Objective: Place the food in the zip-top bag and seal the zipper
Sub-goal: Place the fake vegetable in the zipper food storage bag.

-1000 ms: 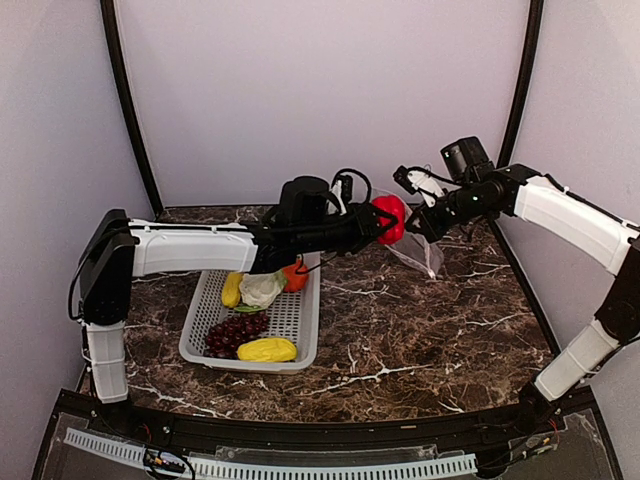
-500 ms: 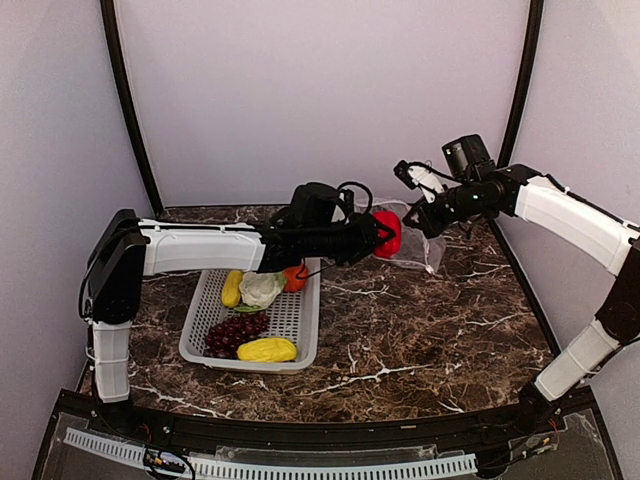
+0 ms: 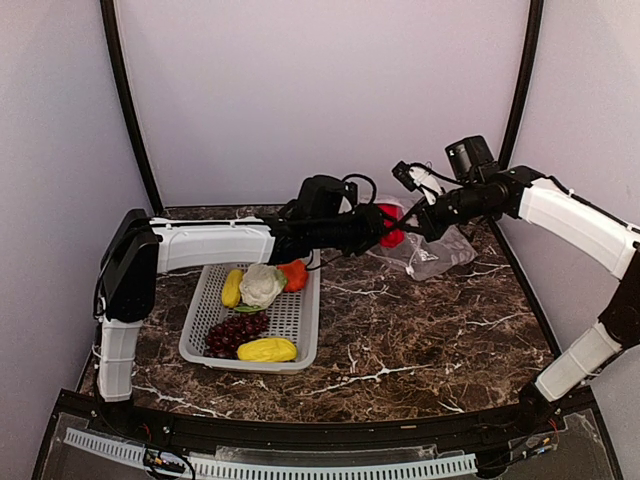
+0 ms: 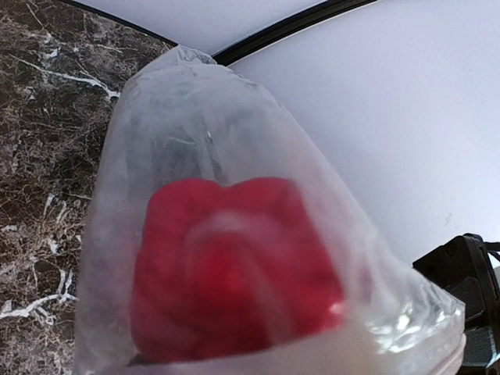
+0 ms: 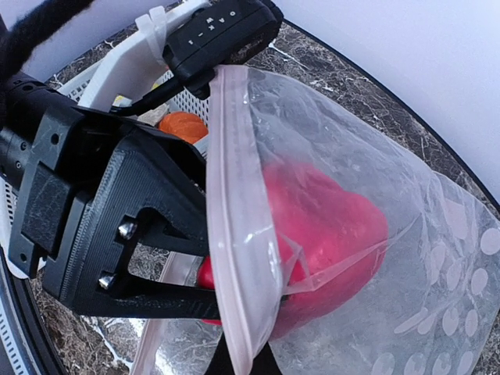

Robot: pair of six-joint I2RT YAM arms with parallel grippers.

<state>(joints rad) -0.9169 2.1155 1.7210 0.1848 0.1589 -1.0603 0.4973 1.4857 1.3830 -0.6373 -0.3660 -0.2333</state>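
Observation:
My left gripper (image 3: 381,229) is opening around the red pepper (image 3: 393,227) inside the mouth of the clear zip-top bag (image 3: 437,254). The right wrist view shows its black fingers (image 5: 168,234) at the pepper (image 5: 328,234) past the pinkish zipper (image 5: 234,226). My right gripper (image 3: 424,214) is shut on the bag's mouth edge and holds it up; the bag's dotted lower part (image 5: 461,312) hangs to the table. In the left wrist view the pepper (image 4: 234,266) shows through the bag film (image 4: 195,117). Cauliflower (image 3: 262,285), orange piece (image 3: 295,275), two yellow fruits (image 3: 232,288) and grapes (image 3: 235,332) lie in the basket.
The grey mesh basket (image 3: 195,350) stands at the left middle of the dark marble table (image 3: 420,340). Black frame posts (image 3: 125,100) and pale walls close in the back and both sides.
My left gripper has moved slightly lower with the red pepper at the bag's mouth. The bag's lower part has spread wider on the table. The right gripper has barely moved.

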